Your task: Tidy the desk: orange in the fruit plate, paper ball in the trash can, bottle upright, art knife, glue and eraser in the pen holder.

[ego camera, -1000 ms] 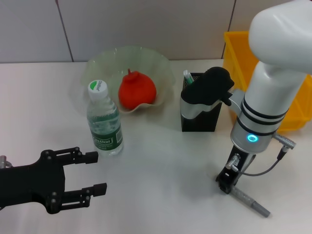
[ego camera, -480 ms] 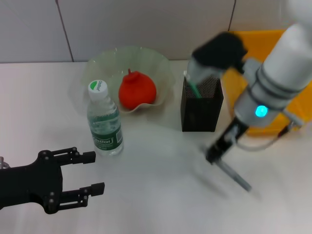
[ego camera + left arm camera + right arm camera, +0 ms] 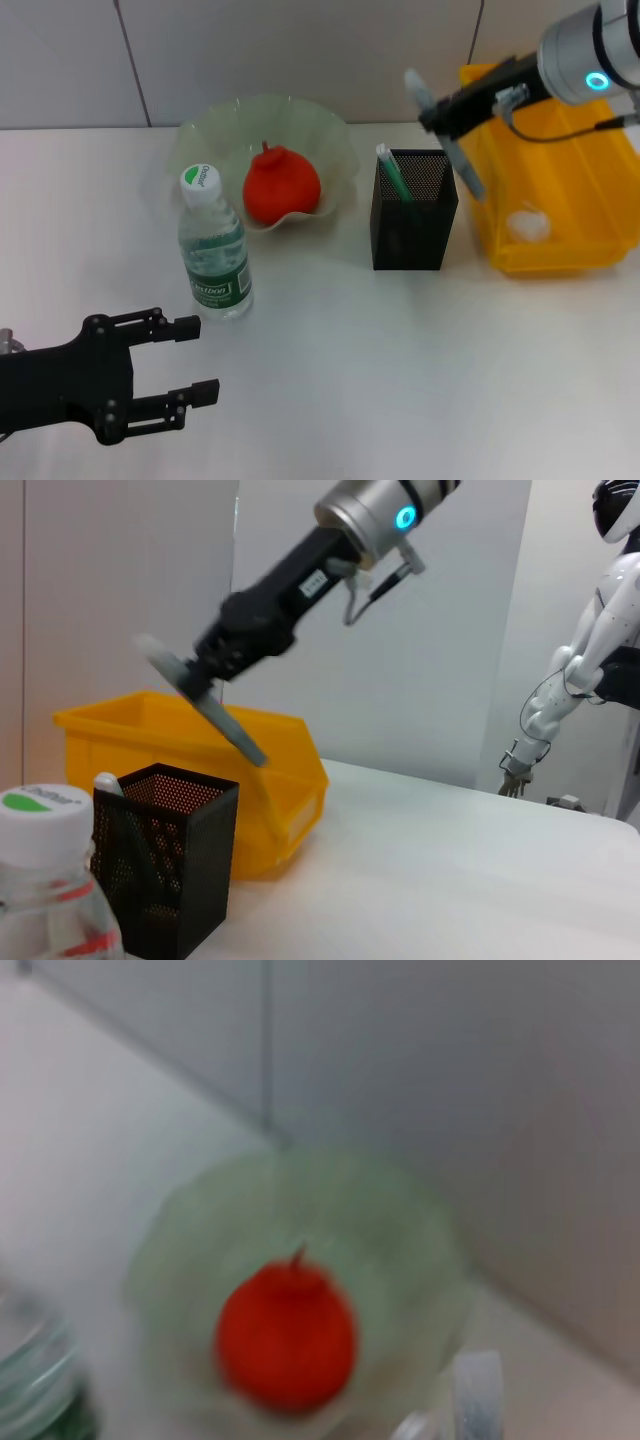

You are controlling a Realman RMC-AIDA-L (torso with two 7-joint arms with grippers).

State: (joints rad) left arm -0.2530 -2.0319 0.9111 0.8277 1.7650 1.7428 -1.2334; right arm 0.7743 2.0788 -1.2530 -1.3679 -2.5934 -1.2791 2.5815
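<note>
The right gripper (image 3: 443, 112) is clamping the art knife (image 3: 447, 135) tilted in the air above the pen holder (image 3: 413, 210); the left gripper (image 3: 190, 360) is hanging open, well left of it.

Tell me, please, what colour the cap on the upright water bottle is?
The bottle cap is white with a green mark on top, clearest in the head view.
</note>
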